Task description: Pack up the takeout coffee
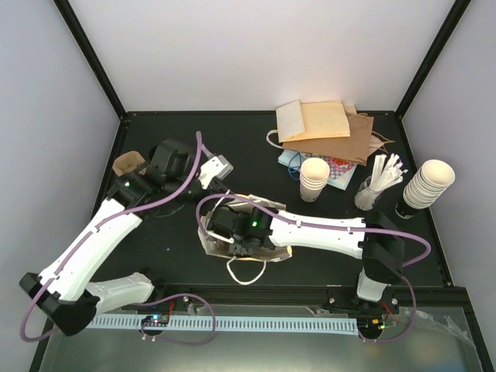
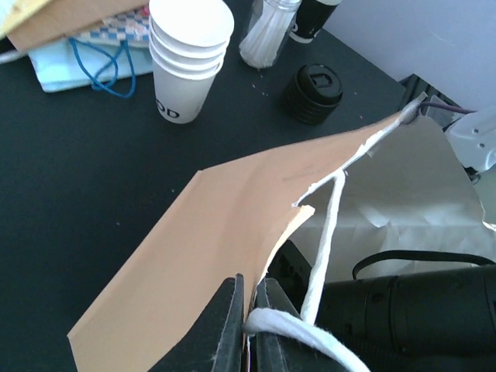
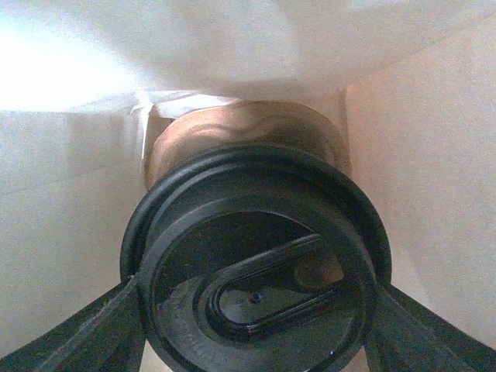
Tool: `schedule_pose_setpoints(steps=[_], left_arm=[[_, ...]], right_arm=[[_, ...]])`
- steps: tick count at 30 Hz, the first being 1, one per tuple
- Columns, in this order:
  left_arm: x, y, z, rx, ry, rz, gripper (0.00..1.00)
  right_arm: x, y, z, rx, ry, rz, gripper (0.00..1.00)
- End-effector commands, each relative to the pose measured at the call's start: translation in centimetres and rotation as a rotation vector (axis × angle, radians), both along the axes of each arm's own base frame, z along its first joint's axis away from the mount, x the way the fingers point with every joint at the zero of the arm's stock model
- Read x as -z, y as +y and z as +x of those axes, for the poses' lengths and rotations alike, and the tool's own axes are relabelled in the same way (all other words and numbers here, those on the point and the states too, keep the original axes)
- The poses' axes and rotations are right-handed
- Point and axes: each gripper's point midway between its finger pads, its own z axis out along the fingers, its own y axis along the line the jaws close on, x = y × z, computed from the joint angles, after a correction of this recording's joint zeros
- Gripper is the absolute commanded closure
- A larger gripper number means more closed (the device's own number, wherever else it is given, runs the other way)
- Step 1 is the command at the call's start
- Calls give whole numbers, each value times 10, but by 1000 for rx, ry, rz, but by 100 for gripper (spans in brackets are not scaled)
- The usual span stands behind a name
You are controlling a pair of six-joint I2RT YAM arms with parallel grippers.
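Black table (image 1: 248, 147). A brown paper bag (image 1: 211, 242) stands open on it, just below my left gripper (image 2: 249, 306). The bag's white cord handle (image 1: 246, 271) hangs from the rim. Ahead of that gripper I see a stack of cream cups (image 2: 190, 58), a low stack of black lids (image 2: 314, 93) and a jar of stirrers (image 2: 267, 31). Farther out stands a second cup stack (image 1: 430, 182). Ahead and to the right is a pile of flat paper bags (image 1: 325, 128). Behind the gripper sits a brown pulp tray (image 1: 128, 164).

Black table (image 1: 232, 132) w/ white walls (image 1: 256, 46), black corner posts (image 1: 90, 58), bright even light.
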Motion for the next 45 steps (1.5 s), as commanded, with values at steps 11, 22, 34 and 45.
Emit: schedule_pose_setpoints(steps=[11, 22, 34, 45], left_arm=[[-1, -33, 3, 54, 313, 20, 88], [16, -44, 49, 32, 373, 89, 88], [-3, -39, 42, 53, 331, 58, 87], [0, -35, 36, 53, 334, 60, 87]], right_arm=[[6, -10, -34, 29, 407, 75, 47], [25, -16, -21, 78, 551, 34, 48], [48, -37, -41, 81, 335, -69, 44], [51, -36, -50, 131, 658, -51, 46]])
